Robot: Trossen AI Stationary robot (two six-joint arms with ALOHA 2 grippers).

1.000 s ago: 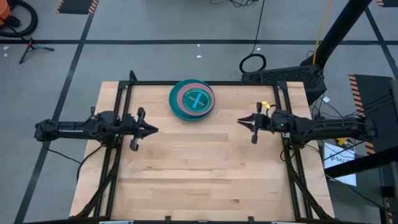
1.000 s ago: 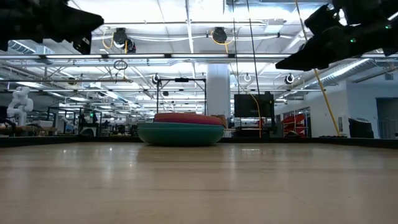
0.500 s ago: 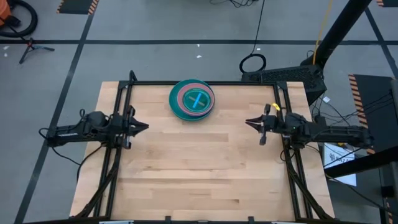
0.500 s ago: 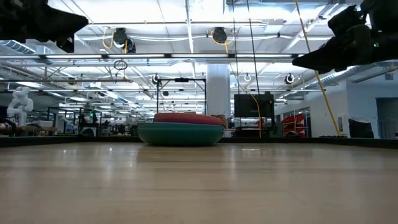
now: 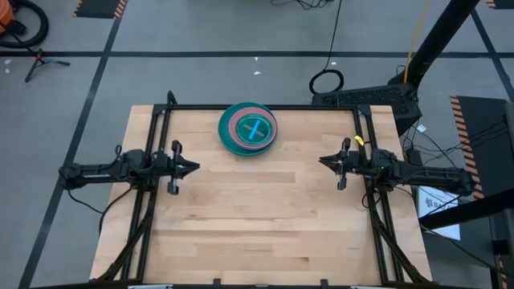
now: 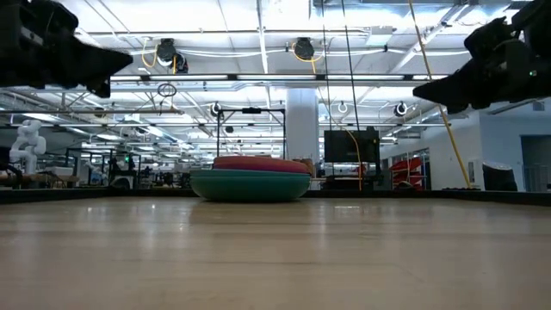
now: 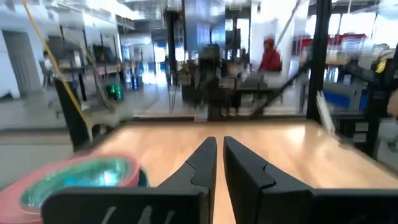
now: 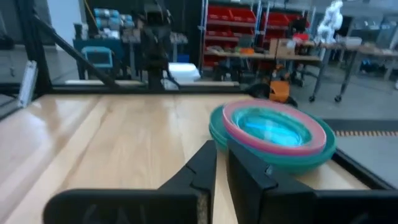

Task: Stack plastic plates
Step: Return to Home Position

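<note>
Stacked plastic plates (image 5: 248, 128) sit at the tabletop's (image 5: 257, 217) far edge, between the left gripper (image 5: 193, 167) (slightly nearer) and the right gripper (image 5: 324, 161), both well clear, fingers (image 7: 202, 163) narrow, holding nothing.

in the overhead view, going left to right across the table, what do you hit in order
left pincer → stack of plates → right pincer
</note>
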